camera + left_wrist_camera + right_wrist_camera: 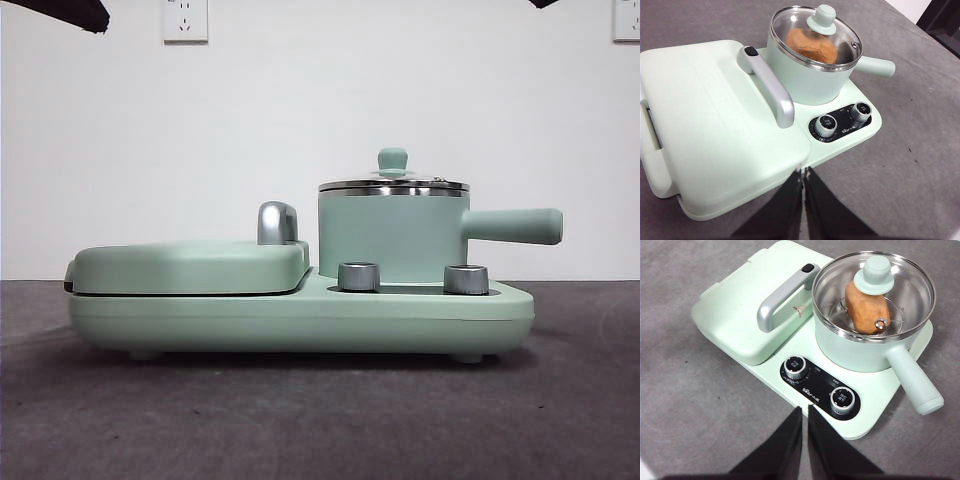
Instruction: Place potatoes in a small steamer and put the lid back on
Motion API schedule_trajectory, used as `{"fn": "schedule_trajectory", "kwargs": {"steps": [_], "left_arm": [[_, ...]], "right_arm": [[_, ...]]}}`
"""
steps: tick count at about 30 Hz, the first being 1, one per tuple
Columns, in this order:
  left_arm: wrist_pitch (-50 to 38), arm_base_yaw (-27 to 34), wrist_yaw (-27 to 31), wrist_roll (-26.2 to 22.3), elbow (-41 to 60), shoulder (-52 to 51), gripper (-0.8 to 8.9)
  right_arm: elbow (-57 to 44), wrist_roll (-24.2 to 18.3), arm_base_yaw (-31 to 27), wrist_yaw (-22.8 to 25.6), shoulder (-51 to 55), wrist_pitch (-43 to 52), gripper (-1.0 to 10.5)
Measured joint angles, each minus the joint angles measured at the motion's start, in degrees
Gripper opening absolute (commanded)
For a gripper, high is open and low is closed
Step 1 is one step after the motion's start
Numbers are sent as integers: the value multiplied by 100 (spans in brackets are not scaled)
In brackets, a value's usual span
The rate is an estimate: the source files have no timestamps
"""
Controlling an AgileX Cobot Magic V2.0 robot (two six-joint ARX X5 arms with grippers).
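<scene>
The mint-green cooker base (300,315) filled mid-frame in the front view, its flat hinged griddle cover (190,265) at left. The mint-green cylindrical steamer pot (392,235) stood right of centre, its clear glass steel-rimmed lid (393,185) seated on top. Inside lay the orange-brown cracked potato (867,307) (seen through the glass). The left gripper (803,172) and the right gripper (805,412), jaws pressed together and empty, hung well apart from the pot.
</scene>
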State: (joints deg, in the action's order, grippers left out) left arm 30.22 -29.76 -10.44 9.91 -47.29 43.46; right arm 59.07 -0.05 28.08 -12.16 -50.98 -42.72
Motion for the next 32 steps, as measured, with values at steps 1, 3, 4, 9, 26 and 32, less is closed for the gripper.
{"fn": "schedule_trajectory", "kwargs": {"steps": [1, 3, 4, 9, 26, 32], "left_arm": [[0, 0, 0, 0, 0, 0, 6], [0, 0, 0, 0, 0, 0, 6], [0, 0, 0, -2, 0, 0, 6], [61, 85, 81, -378, 92, -219, 6], [-2426, 2822, 1362, -581, 4465, -4179, 6], [-2371, 2935, 1370, -448, 4542, -4325, 6]], "right_arm": [[0, 0, 0, 11, 0, -2, 16], [0, 0, 0, 15, 0, 0, 16], [0, 0, 0, 15, 0, 2, 16], [0, 0, 0, 15, 0, 4, 16], [0, 0, 0, 17, 0, 9, 16], [0, 0, 0, 17, 0, 11, 16]]}}
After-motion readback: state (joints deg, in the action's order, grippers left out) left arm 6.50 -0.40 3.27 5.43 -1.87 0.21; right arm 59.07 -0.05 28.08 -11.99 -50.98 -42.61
